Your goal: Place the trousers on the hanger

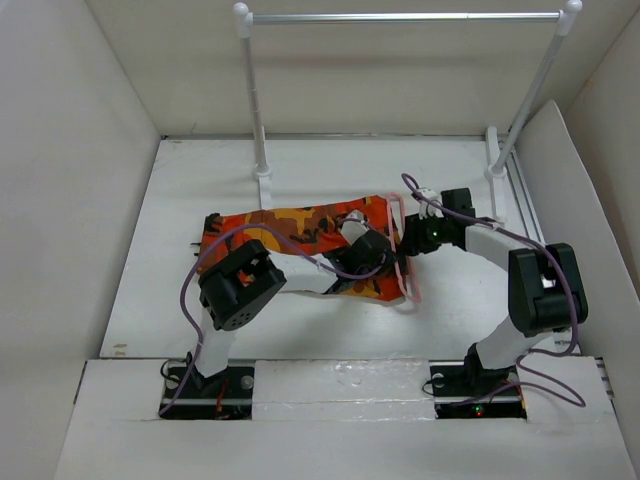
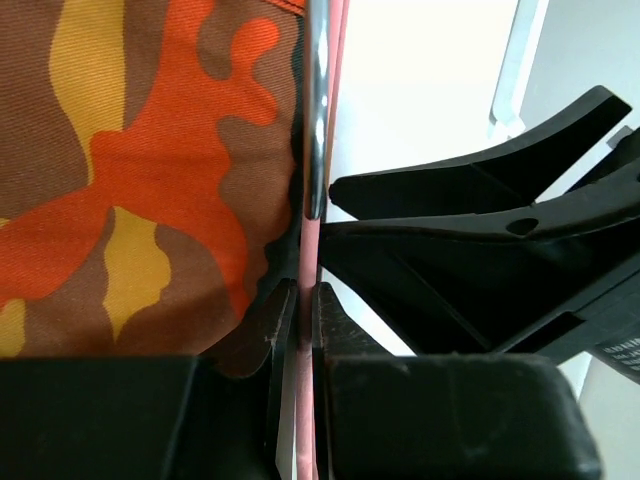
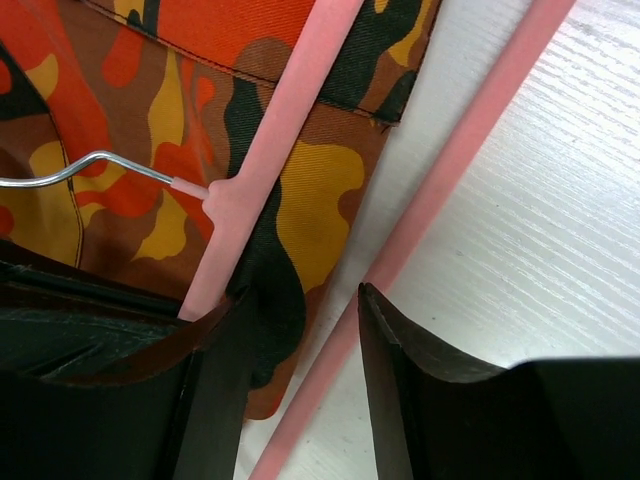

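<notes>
The camouflage trousers (image 1: 285, 235) lie folded flat in the middle of the table. The pink hanger (image 1: 404, 280) lies at their right end, partly over the cloth. My left gripper (image 1: 383, 254) reaches across the trousers and is shut on a pink hanger bar (image 2: 303, 330), with the metal hook (image 2: 318, 120) just beyond and the cloth (image 2: 150, 180) to its left. My right gripper (image 1: 404, 240) is open (image 3: 300, 340). The hanger's straight bar (image 3: 400, 260) and the trousers' edge (image 3: 300, 200) pass between its jaws. The hanger's neck (image 3: 270, 150) and hook (image 3: 90, 170) lie on the cloth.
A white-posted rail (image 1: 258, 100) with a silver bar (image 1: 400, 16) stands at the back of the table. White walls enclose the left, right and back sides. The two grippers are close together at the trousers' right end.
</notes>
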